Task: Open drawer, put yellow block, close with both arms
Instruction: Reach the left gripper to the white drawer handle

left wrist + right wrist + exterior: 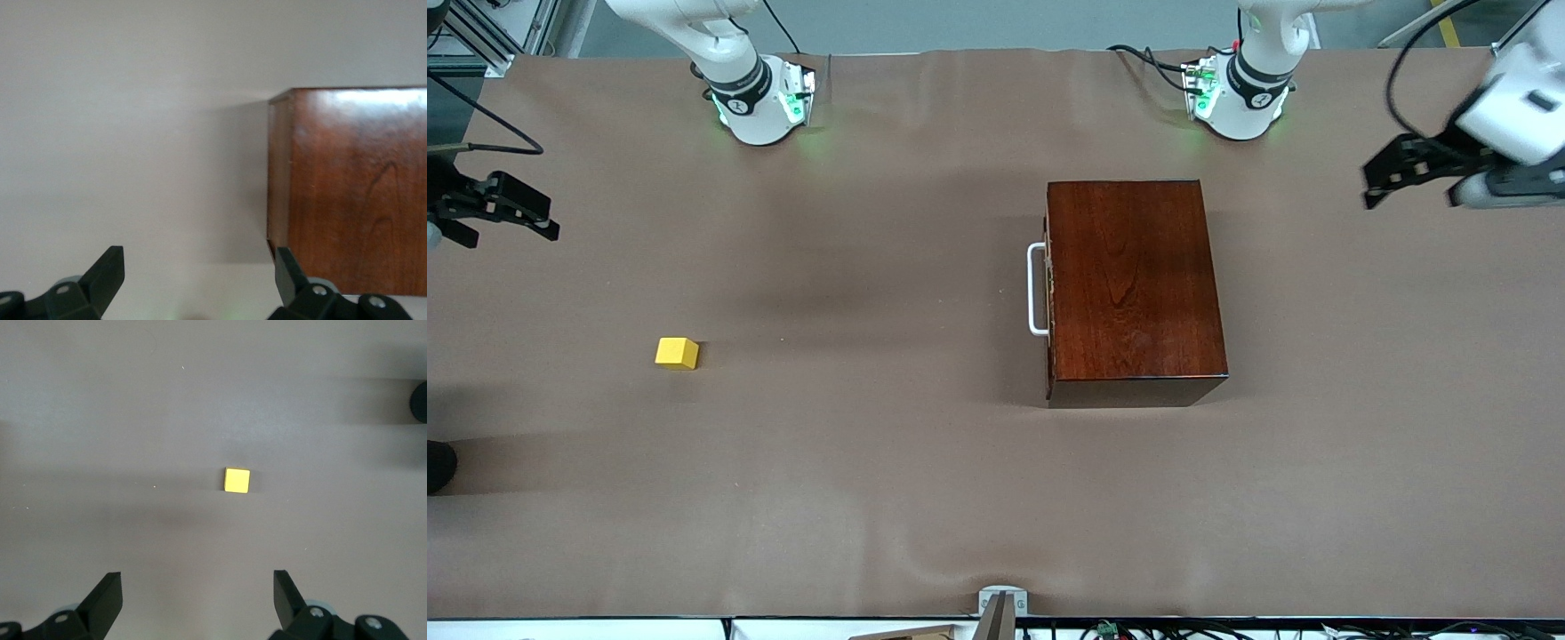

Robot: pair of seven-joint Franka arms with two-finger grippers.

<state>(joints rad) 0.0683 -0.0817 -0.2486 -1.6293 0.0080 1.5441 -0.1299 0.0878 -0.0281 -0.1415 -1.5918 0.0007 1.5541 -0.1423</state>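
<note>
A brown mat covers the desk (925,498) from end to end, and the two arms' green-lit bases stand along its upper edge in the front view. The wooden box (1134,289) sits toward the left arm's end, with the drawer (1048,293) fully pushed in and its white handle (1035,289) facing the right arm's end; the handle's long axis runs from nearer the front camera to farther from it. The yellow block (677,353) lies alone on the mat toward the right arm's end, well apart from the box and a little nearer the front camera than the handle. The right tool (503,212) hangs in the air over the desk's edge at its own end, released, its jaws spread wide and holding nothing; in its wrist view the block (237,481) lies ahead of the spread fingers (105,600), roughly centred between them but still clear below. The left tool (1392,173) hovers over the mat at the other end, also released and empty, with the box's side (347,193) ahead of one finger (288,270). Nothing of the task looks done yet. The handle faces away from the left tool, which has the whole box between itself and the drawer front, so the opening pull seems to turn on reaching that side, while the block plainly lies closer to the right tool.
</note>
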